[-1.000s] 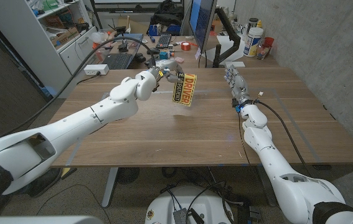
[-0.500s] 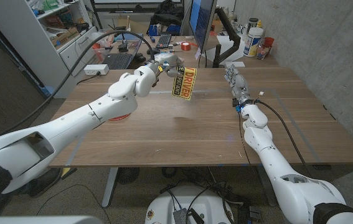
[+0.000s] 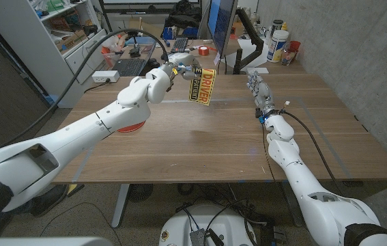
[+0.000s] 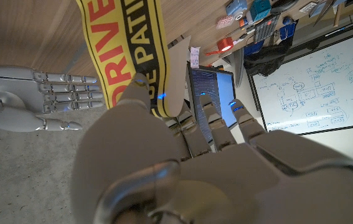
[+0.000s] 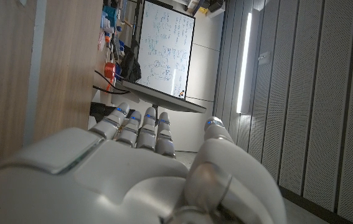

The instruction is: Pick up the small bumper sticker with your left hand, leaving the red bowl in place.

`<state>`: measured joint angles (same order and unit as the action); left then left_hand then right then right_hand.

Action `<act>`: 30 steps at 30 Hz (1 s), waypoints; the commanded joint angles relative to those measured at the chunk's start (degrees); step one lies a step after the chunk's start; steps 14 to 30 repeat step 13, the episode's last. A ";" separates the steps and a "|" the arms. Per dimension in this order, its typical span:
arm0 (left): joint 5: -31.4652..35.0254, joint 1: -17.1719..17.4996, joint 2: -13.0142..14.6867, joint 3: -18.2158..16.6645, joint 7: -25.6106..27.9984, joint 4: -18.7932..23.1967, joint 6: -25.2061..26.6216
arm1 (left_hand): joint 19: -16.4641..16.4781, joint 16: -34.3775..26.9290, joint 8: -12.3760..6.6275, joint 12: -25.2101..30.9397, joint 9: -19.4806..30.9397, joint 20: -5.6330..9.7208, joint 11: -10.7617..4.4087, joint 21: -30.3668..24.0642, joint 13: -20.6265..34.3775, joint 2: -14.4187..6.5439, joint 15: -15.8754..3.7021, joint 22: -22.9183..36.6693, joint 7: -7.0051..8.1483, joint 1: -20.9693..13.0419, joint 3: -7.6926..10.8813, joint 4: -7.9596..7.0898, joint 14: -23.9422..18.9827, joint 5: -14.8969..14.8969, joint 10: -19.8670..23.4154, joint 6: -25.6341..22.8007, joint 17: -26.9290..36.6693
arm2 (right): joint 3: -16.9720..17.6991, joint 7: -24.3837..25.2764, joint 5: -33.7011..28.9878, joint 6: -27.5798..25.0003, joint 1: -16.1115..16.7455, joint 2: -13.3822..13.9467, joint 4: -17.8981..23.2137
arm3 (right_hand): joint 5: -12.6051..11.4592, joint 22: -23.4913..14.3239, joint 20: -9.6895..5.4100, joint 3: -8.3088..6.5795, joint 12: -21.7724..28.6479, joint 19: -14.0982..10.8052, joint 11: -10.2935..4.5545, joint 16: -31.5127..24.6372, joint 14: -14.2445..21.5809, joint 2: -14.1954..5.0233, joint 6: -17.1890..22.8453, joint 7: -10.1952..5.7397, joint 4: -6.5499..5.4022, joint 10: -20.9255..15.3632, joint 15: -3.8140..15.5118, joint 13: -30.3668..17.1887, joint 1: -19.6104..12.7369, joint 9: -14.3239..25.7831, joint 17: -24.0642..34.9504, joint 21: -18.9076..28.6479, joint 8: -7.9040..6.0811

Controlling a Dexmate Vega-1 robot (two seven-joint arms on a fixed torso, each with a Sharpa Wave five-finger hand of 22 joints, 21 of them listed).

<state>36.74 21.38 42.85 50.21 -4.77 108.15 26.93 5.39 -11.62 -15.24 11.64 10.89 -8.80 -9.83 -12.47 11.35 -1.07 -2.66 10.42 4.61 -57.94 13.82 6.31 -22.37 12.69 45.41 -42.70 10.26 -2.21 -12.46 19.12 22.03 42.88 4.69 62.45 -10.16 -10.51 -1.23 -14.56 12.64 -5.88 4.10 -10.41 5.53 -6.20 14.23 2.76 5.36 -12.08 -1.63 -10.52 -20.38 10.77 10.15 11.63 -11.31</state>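
Above the counter's far middle, head view: the bumper sticker point(image 3: 205, 86) is held in the air by the left hand point(image 3: 179, 72), long axis hanging downward, slightly tilted.
Red bowl point(image 3: 130, 127): seen on the counter point(image 3: 200, 147) under the left arm.
Right hand point(image 3: 258, 91): held above the counter, fingers extended, nothing grasped.
Left wrist view: the sticker point(image 4: 126, 50) is pinched between the fingers point(image 4: 210, 121) and thumb, reaching away beyond them.
Right wrist view: the hand point(image 5: 145, 168) is seen with fingers straight, nothing in them.

The left arm reaches far forward over the table, and the left hand point(image 3: 173, 72) is raised above the wood with its fingers point(image 4: 216, 127) closed in a pinch. The right arm lies stretched along the right side, and the right hand point(image 3: 256, 87) has its fingers straight, close together, holding nothing.
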 commanded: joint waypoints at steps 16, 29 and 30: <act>-0.75 0.11 0.10 -0.74 0.90 -0.43 -0.50 | 0.57 0.10 0.18 -0.16 0.24 -0.17 -0.10 0.40 0.07 -0.51 -3.42 0.09 0.08 -0.05 0.08 -0.37 -0.86 -0.22 0.83 -1.00 0.13 | 0.04 0.02 -0.19 0.42 -0.45 -0.62 -1.50 | -0.28 -0.13 -0.09 -0.14 -0.20 0.05 -0.11 -0.15 0.61 -0.25 0.53 -0.21 0.30 -0.38 0.12 -0.25 0.38 0.16 0.12 0.00 0.11; -0.75 0.11 0.10 -0.74 0.90 -0.43 -0.50 | 0.57 0.10 0.18 -0.16 0.24 -0.17 -0.10 0.40 0.07 -0.51 -3.42 0.09 0.08 -0.05 0.08 -0.37 -0.86 -0.22 0.83 -1.00 0.13 | 0.04 0.02 -0.19 0.42 -0.45 -0.62 -1.50 | -0.28 -0.13 -0.09 -0.14 -0.20 0.05 -0.11 -0.15 0.61 -0.25 0.53 -0.21 0.30 -0.38 0.12 -0.25 0.38 0.16 0.12 0.00 0.11; -0.75 0.11 0.10 -0.74 0.90 -0.43 -0.50 | 0.57 0.10 0.18 -0.16 0.24 -0.17 -0.10 0.40 0.07 -0.51 -3.42 0.09 0.08 -0.05 0.08 -0.37 -0.86 -0.22 0.83 -1.00 0.13 | 0.04 0.02 -0.19 0.42 -0.45 -0.62 -1.50 | -0.28 -0.13 -0.09 -0.14 -0.20 0.05 -0.11 -0.15 0.61 -0.25 0.53 -0.21 0.30 -0.38 0.12 -0.25 0.38 0.16 0.12 0.00 0.11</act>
